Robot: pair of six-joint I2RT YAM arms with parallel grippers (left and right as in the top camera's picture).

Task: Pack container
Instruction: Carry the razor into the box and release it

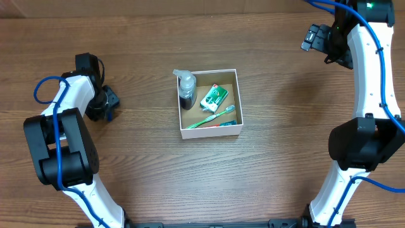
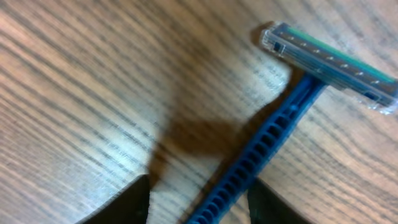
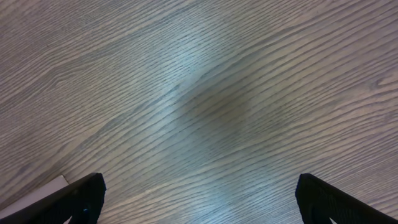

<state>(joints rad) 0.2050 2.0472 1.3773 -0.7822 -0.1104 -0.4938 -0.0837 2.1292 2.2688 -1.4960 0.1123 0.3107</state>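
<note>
The container (image 1: 211, 132), a square white-walled box with a brown inside, stands mid-table. It holds a clear pump bottle (image 1: 186, 92), a green packet (image 1: 214, 99) and a green toothbrush (image 1: 214, 117). My left gripper (image 1: 105, 105) is low over the table at the far left. In the left wrist view a blue-handled razor (image 2: 268, 148) lies flat on the wood, and the open fingers of my left gripper (image 2: 199, 196) sit on either side of its handle. My right gripper (image 1: 314, 38) is open and empty at the far right back, and the right wrist view (image 3: 199, 199) shows only bare wood under it.
A second, red and blue item (image 1: 219, 125) lies along the container's front wall. The arm bases stand at the front left and front right. A small white edge (image 3: 55, 185) shows beside the right gripper's left finger.
</note>
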